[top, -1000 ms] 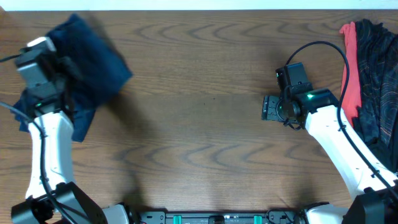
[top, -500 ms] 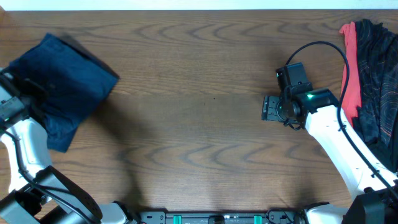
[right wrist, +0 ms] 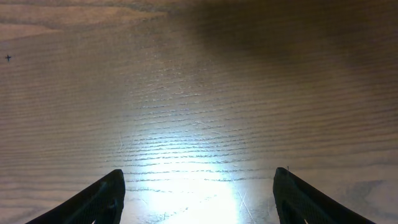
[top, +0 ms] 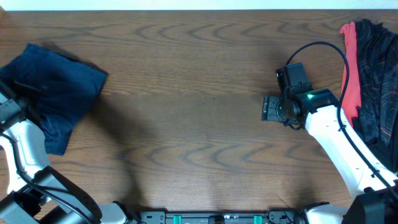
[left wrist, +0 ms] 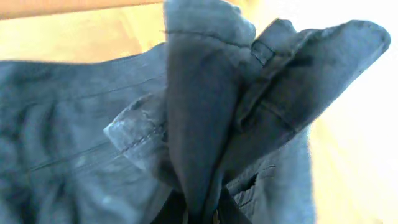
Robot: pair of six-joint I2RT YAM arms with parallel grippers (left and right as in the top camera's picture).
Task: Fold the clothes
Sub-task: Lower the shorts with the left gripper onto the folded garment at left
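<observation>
- Overhead: finds the dark navy-blue fabric shorts (top: 53, 87) bunched at the far left of the brown wooden worktop (top: 199, 143), well apart from the coral-red cloth garment (top: 350, 68) and the blackish speckled cloth garment (top: 376, 74) heaped together at the far right edge; places the right claw (top: 268, 107) between the two heaps, nearer the right one, over bare wood.
- Left wrist: shows the left claw (left wrist: 200, 213) pinched tight on a gathered fold of the shorts, close to a stitched seam or waistband edge, with loose pleats of cloth draped to both sides.
- Right wrist: shows the right claw spread wide, gripping nothing, with only wood grain beneath.
- Handling, as a judgement: light, limp and not fragile; likely to sag and crumple when lifted from a single point; best taken at the waistband corners or leg hems, where doubled stitching offers firmer purchase, then spread flat before any crease.
</observation>
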